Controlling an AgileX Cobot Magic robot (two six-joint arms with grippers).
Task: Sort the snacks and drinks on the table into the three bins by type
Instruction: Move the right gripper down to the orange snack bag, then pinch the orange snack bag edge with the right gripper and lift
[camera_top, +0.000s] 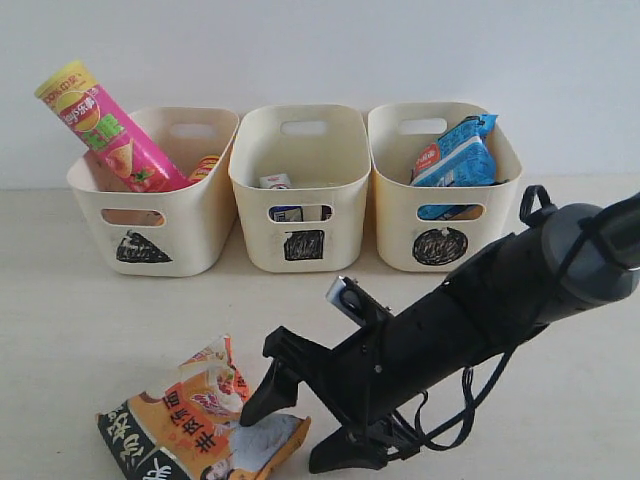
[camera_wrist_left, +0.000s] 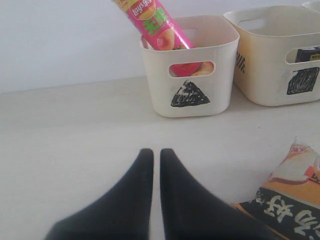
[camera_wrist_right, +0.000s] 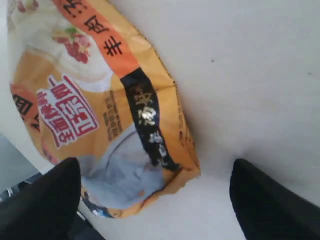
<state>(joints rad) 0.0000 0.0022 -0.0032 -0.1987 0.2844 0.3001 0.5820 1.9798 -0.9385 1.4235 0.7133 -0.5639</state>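
Wide counter (camera_top: 70, 300) here, with plenty of bare surface between the near side and the three bins (camera_top: 255, 225) lined up along the far wall. The triangle bin (camera_top: 200, 240) on the left has the pink chip tube (camera_top: 105, 130) leaning out. The circle bin (camera_top: 395, 235) on the right holds the blue packet (camera_top: 458, 155).

Down at the near left, flat on the counter, lies the orange-black-white bag (camera_top: 190, 425), the one piece not binned. It looks light, puffy, crinkly film. Expect it to yield and slide, and a hard squeeze would likely crush what's inside. Best hold, I'd say, is the flat sealed edge at its right corner.

The right pincer (camera_top: 287, 440) is right there, fingers wide apart, straddling that corner with nothing gripped. The left pincer (camera_wrist_left: 156, 152) hangs near the bag facing the triangle bin, fingers together and empty.

Any lift must clear the bin rims. The bag's near end runs out of frame, so I can't judge the counter edge there.
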